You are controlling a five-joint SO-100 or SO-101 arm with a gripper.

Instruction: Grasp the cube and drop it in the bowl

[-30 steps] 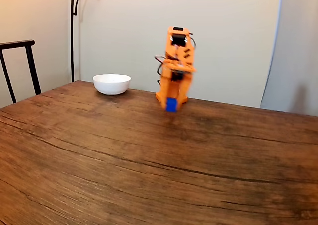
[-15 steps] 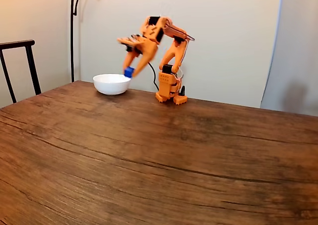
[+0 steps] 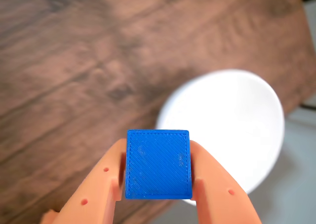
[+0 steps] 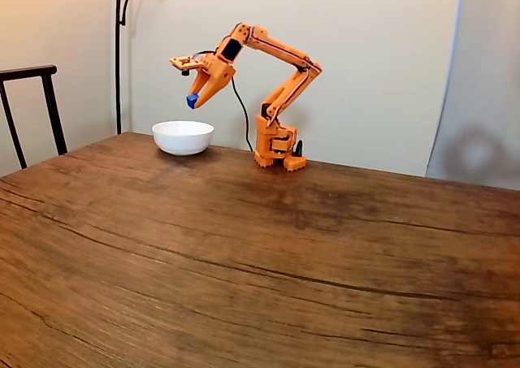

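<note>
Right, we see the orange jaws (image 3: 158,172) clamped on the blue cube (image 3: 158,163) in the wrist view, one finger pressed to each side of it, the cube's flat face turned to the camera. Below and to the right of it sits the white bowl (image 3: 232,130) on the wooden table (image 3: 74,61); the cube overlaps the bowl's near-left rim in that view, raised above it, not touching.

From the fixed view we see the orange arm (image 4: 272,55) reaching out to the left from its base (image 4: 276,149) at the far side of the table (image 4: 260,254). The jaws (image 4: 193,100) point down with the cube (image 4: 192,101) at their tip, held in the air above the bowl (image 4: 183,136), roughly over its middle. We note a black cable (image 4: 242,112) hanging from the arm towards the base. A dark chair (image 4: 32,108) stands at the left edge, and a lamp pole (image 4: 119,51) rises behind the bowl against the pale wall.
</note>
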